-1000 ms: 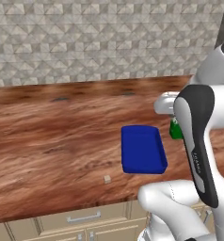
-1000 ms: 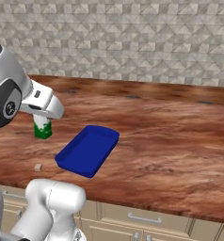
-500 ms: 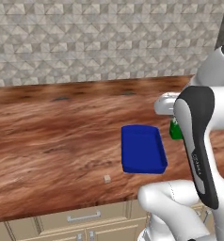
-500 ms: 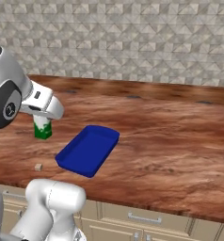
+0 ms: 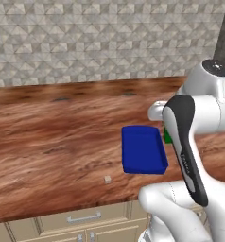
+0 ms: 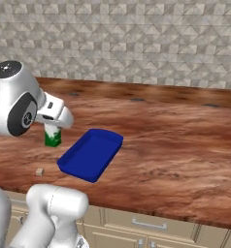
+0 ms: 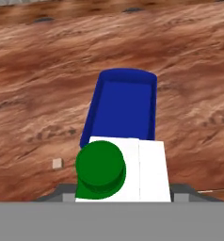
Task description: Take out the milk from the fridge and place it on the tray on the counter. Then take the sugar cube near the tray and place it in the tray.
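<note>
— What room is left along the counter (image 6: 185,140), taken from the left?

— In the left base view, a wide bare stretch of wood is seen from the left end to the tray (image 5: 142,149), bounded behind by the tiled wall (image 5: 100,42) and in front by the front edge above the drawers (image 5: 81,218). Right of the tray the surface is largely hidden by the arm.

— How many of each thing are counted?

— One sugar cube (image 5: 107,179), one tray, one milk (image 6: 52,135). The cube is found near the front edge, left of the tray and apart from it. The tray is set a little further back from that edge, with nothing seen inside it.

— And the milk, relative to the hand?

— The milk is carried in the hand (image 6: 53,127), upright, above the counter on the near side of the tray. In the hand view its green top (image 7: 100,169) is seen close below the camera, with the tray straight ahead. The hand is clamped on the milk.
</note>
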Robot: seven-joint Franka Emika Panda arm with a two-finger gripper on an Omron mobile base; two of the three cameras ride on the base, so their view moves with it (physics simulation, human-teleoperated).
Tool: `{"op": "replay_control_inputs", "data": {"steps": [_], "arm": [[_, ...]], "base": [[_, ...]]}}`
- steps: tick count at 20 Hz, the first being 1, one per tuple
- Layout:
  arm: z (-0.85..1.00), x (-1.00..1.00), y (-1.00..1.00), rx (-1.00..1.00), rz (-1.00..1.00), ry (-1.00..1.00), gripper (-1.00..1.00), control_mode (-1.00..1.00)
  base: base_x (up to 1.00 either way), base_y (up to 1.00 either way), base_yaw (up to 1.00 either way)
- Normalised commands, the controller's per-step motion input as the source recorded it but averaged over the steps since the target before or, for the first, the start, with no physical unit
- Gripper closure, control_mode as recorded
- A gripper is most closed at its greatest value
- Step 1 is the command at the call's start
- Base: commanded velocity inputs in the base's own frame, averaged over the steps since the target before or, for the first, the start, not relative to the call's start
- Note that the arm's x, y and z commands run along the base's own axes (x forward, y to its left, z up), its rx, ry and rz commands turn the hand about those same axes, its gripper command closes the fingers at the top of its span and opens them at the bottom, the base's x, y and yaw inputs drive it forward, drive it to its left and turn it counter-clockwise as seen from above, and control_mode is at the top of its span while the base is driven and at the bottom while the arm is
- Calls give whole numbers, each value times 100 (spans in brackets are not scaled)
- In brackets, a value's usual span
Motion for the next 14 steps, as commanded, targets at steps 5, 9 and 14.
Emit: {"op": "replay_control_inputs", "data": {"steps": [5, 9, 14], "arm": [[-60, 64, -3, -1, 0, -15, 100, -100], [-46, 81, 0, 0, 0, -9, 100, -100], [-25, 64, 0, 0, 0, 0, 100, -100]], "base": [[0, 0, 0], [0, 0, 0], [0, 0, 0]]}}
